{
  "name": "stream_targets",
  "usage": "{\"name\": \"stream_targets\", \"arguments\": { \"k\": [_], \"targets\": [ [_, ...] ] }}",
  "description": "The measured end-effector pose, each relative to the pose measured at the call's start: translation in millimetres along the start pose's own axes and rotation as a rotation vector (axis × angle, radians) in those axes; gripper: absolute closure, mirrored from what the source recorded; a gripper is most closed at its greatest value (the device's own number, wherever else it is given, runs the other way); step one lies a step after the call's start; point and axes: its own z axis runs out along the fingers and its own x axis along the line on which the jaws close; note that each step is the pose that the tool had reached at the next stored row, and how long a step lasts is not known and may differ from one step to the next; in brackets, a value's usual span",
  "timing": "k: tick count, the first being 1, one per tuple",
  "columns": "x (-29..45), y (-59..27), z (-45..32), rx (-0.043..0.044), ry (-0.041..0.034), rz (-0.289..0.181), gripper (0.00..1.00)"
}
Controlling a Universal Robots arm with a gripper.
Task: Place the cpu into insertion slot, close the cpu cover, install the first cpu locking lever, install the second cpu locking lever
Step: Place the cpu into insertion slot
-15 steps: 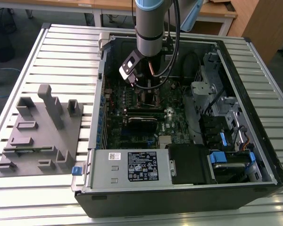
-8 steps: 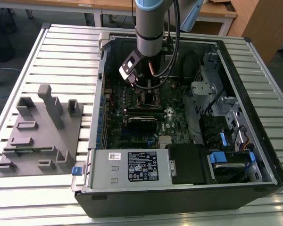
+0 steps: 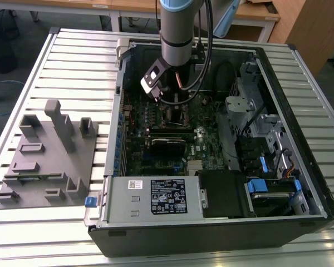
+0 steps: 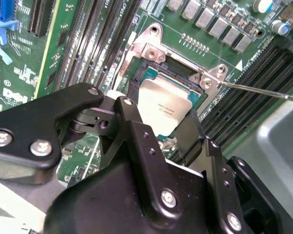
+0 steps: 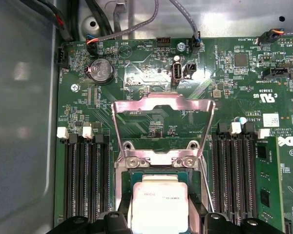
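The cpu (image 4: 163, 105) is a silver square chip lying in or just over the insertion slot (image 4: 178, 68), a black socket on the green board. My gripper (image 4: 161, 117) straddles it, its black fingers (image 4: 132, 122) pressed against two opposite edges. In the first wrist view the cpu (image 5: 158, 202) sits between the same fingers (image 5: 118, 220), and the cpu cover (image 5: 163, 104) stands flipped up and open beyond the insertion slot (image 5: 158, 171). A thin locking lever (image 4: 263, 91) sticks out free beside the socket. In the exterior view my gripper (image 3: 175, 107) reaches down into the open computer case.
Long black memory slots (image 5: 85, 180) flank the socket on both sides. A black card (image 3: 167, 146), a power supply (image 3: 156, 197) and a drive cage (image 3: 267, 139) fill the case. A grey fixture block (image 3: 50, 156) stands on the slatted table at the exterior view's left.
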Motion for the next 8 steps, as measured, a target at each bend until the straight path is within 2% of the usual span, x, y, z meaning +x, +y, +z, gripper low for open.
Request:
{"name": "stream_targets", "arguments": {
  "k": [3,8],
  "targets": [
    [0.0,0.0,-0.6,0.0000,-0.0010,0.000,0.46],
    [-0.1,0.0,-0.6,0.0000,-0.0070,-0.001,0.46]
  ]
}}
